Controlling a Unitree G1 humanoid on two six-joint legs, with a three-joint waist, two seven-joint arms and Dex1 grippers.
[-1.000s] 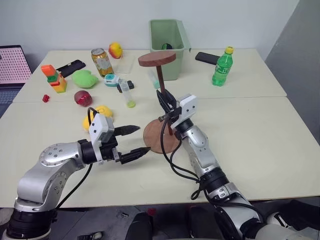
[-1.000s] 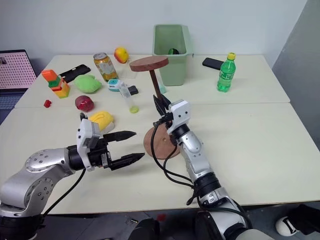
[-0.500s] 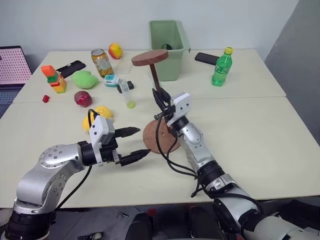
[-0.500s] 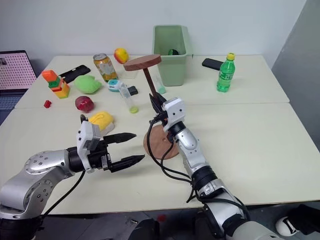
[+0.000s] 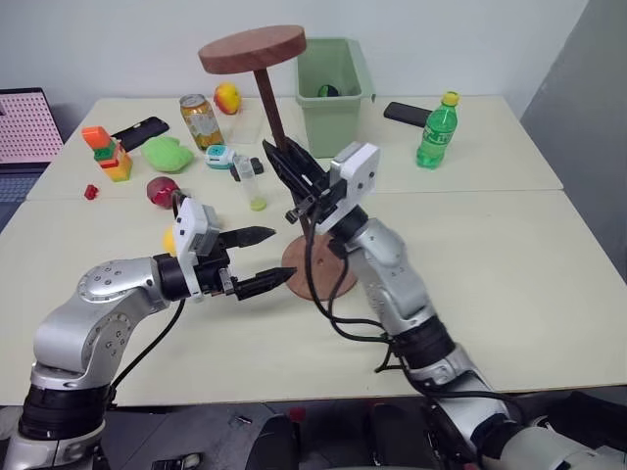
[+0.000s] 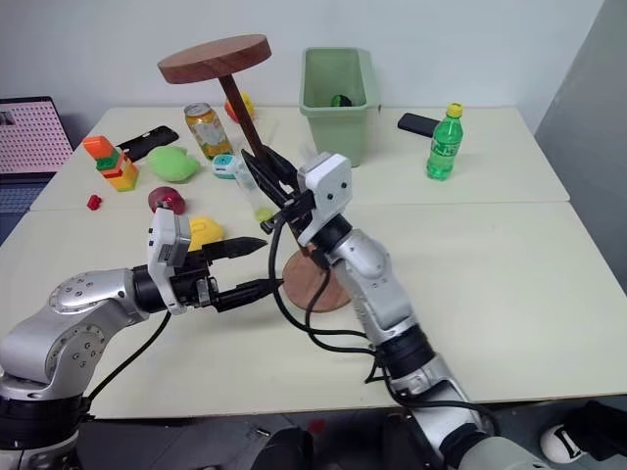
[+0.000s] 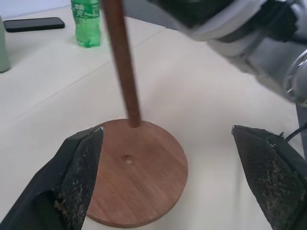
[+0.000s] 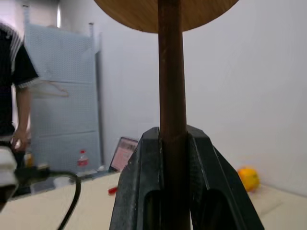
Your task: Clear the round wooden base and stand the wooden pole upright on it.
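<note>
So the right gripper (image 5: 284, 162) has its fingers clamped tight on the wooden pole (image 5: 268, 103), which tilts with its disc end up in the air and its bare lower end over the round wooden base (image 5: 315, 273). That base lies flat on the table (image 5: 509, 264), just ahead of the left gripper (image 5: 263, 260), whose fingers are spread wide apart around nothing.

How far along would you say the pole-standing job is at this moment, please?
Done: the round wooden base lies bare on the table. In hand: the right gripper is shut on the wooden pole, tilted, disc end up. Left: seating its lower end upright; the left gripper waits open beside the base.
</note>
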